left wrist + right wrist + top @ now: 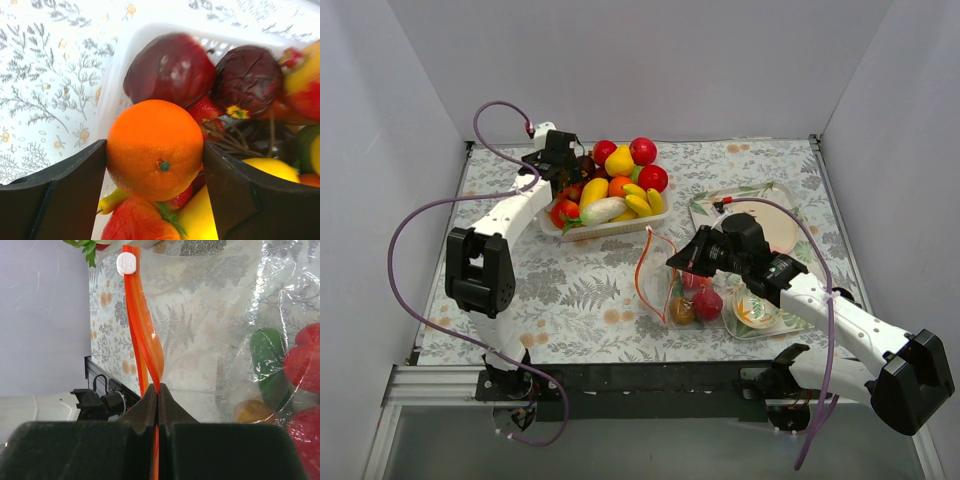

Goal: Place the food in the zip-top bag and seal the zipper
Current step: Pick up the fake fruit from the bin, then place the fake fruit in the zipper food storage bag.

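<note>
My left gripper is over the left end of the white basket. In the left wrist view it is shut on an orange toy fruit, one finger on each side, just above the other food. Several toy fruits fill the basket. The clear zip-top bag lies at the middle right with red pieces and an orange-yellow piece inside. My right gripper is shut on the red-orange zipper strip at the bag's mouth. The white slider sits at the strip's far end.
A green-rimmed tray with a pink-and-cream plate stands at the right. A smaller plate lies beside the bag. White walls close in the table on three sides. Purple cables loop from both arms.
</note>
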Tool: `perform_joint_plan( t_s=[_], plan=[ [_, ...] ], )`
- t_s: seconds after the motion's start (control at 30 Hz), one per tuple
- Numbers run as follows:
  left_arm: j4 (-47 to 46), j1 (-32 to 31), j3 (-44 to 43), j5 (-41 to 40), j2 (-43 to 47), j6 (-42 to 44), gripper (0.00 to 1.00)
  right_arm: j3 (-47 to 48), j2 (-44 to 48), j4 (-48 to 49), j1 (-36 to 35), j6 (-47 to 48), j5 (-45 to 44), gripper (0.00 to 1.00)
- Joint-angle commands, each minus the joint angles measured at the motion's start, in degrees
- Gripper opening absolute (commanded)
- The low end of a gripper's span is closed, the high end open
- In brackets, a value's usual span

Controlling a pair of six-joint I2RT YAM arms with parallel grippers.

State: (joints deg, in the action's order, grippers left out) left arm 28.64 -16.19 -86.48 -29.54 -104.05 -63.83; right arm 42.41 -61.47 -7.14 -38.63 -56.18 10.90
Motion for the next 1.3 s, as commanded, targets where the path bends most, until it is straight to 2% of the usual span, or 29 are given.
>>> perform_joint_plan(
  t_s=[0.0,0.23,0.4,0.57,0.8,0.93,1.1,1.27],
  plan=[
    [-0.8,0.3,-4.6,-0.7,4.6,1.9,0.47,0.0,0.5,2.3,0.2,0.1,0.4,0.01],
    [0.4,0.3,-5.7,1.5,8.9,2.7,0.45,0.3,-0.1,2.4,0.2,0.2,0.2,0.01],
    [3.2,0.3,-5.4,9.6,13.6,1.3,0.45,1.4,-1.1,2.6,0.1,0.4,0.6,0.01],
    [3.0,-1.3,4.8,20.7,24.6,-3.0,0.44,2.9,-2.0,2.7,0.1,0.5,0.3,0.01],
    [1.9,-15.4,17.1,25.4,36.2,-11.6,0.44,5.1,-4.5,2.3,0.1,0.5,-0.2,0.01],
    [-1.3,-19.7,22.1,29.4,40.6,-16.8,0.44,5.7,-4.6,2.0,0.2,0.3,-0.8,0.01],
    [-4.8,-24.8,26.2,30.8,41.2,-20.4,0.44,7.1,-4.3,1.2,0.1,0.0,-1.4,0.01],
    [-8.9,-28.6,28.3,31.1,37.5,-22.3,0.44,8.7,-3.8,-0.2,-0.4,0.1,-2.2,0.01]
  ],
)
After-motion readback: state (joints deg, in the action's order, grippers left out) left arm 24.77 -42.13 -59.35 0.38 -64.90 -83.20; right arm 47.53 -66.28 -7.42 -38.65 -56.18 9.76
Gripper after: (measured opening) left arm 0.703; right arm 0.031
